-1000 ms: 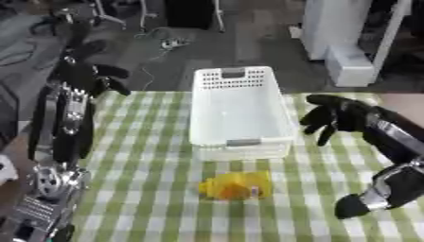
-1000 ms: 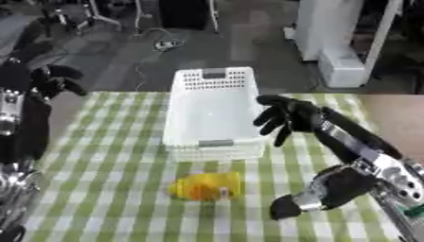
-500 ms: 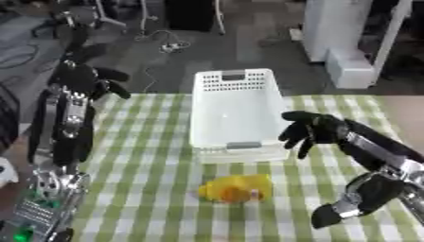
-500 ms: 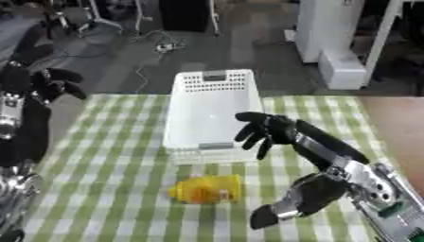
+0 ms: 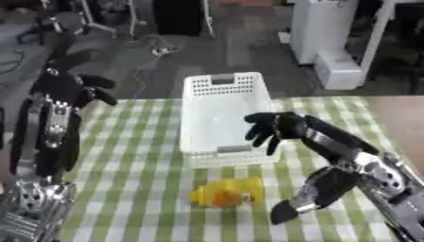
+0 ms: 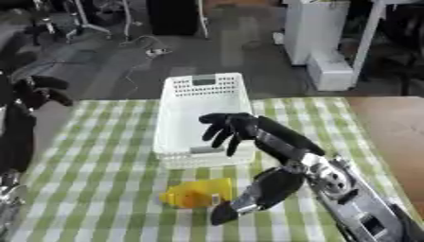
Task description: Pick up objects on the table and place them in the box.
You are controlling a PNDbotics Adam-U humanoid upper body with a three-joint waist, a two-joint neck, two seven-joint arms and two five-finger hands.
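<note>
The right hand [image 5: 273, 130], fingers apart, has swung left over the white basket [image 5: 222, 101], nearing the yellow bottle [image 5: 225, 192].

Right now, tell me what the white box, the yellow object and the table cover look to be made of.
White box: likely rigid plastic, matte, its walls pierced with a fine grid of holes.
Yellow object: probably smooth plastic or rubber, going by its rounded, slightly shiny look; I can't be sure.
Table cover: seems to be woven cloth, green-and-white checked, lying flat without glare.
</note>
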